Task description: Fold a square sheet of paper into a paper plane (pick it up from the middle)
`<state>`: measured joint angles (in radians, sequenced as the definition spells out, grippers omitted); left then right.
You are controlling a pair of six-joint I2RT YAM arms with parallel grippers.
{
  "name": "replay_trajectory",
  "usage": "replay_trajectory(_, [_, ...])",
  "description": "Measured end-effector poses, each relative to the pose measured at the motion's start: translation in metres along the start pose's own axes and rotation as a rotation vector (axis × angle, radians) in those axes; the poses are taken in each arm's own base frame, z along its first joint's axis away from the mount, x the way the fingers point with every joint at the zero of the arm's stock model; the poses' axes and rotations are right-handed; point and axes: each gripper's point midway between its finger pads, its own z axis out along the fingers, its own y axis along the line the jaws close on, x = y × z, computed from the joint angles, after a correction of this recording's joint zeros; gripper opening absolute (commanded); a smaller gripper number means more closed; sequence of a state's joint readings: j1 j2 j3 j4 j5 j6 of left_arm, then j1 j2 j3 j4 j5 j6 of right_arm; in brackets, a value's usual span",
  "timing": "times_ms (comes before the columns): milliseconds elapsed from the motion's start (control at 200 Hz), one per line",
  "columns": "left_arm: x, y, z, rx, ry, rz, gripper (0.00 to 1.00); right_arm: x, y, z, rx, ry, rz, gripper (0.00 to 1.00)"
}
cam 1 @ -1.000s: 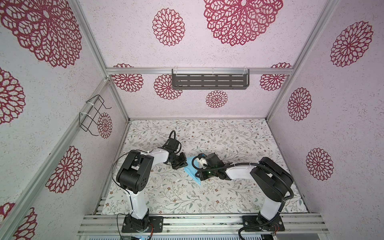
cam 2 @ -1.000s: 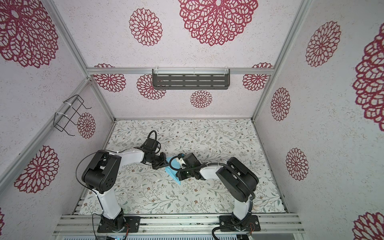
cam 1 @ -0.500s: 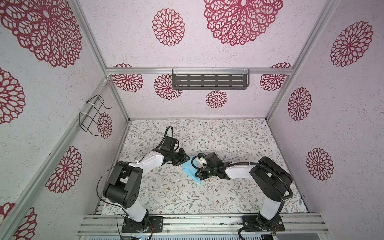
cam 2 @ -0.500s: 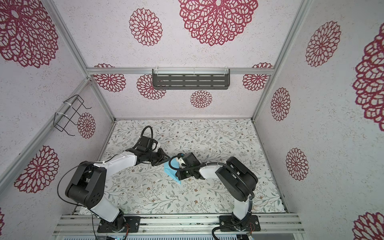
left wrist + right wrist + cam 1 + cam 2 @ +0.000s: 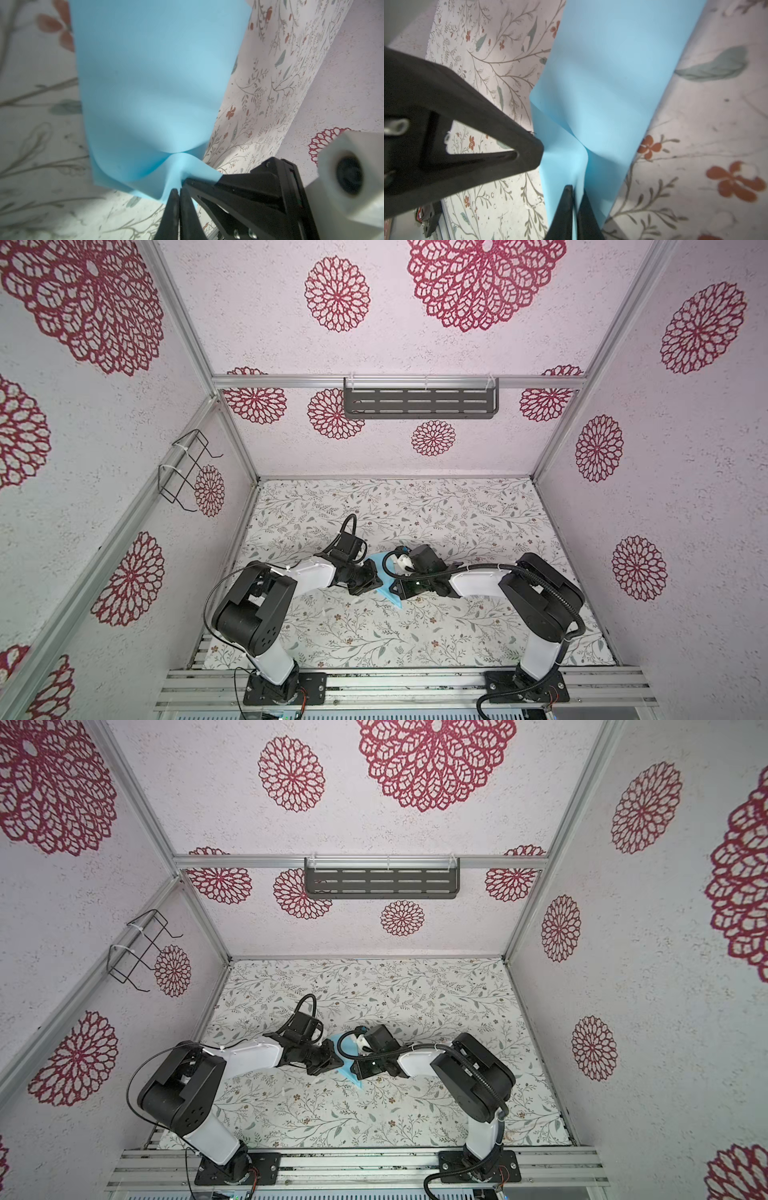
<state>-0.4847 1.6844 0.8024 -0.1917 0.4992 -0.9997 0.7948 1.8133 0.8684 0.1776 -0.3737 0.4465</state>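
The square sheet of paper is light blue and sits mid-table between both arms, mostly hidden by them in both top views. In the left wrist view the sheet spreads over the floral cloth and bunches into a ridge at my left gripper, whose jaws are pressed together on its edge. My right gripper is shut on a raised fold of the sheet. The two grippers meet almost tip to tip. No folded paper plane shows.
The floral table cloth runs back to the rear wall. A dark slotted shelf hangs on that wall, and a wire basket on the left wall. An aluminium rail carrying both arm bases lines the front edge.
My left arm swung its elbow outward and its gripper came back onto the sheet's edge, a little nearer the front. The right arm and the paper have hardly moved.
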Motion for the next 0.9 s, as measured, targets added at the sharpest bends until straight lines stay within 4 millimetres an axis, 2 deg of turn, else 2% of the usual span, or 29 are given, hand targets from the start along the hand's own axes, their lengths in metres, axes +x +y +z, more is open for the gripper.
replay_trajectory(680, [-0.004, 0.016, 0.008, -0.056, -0.014, -0.015, 0.05, -0.003, 0.000, 0.002, -0.008, 0.009, 0.008, 0.13])
replay_trajectory(901, [-0.004, 0.016, 0.009, -0.059, -0.013, -0.017, 0.04, -0.003, 0.002, 0.002, -0.018, 0.011, 0.003, 0.18])
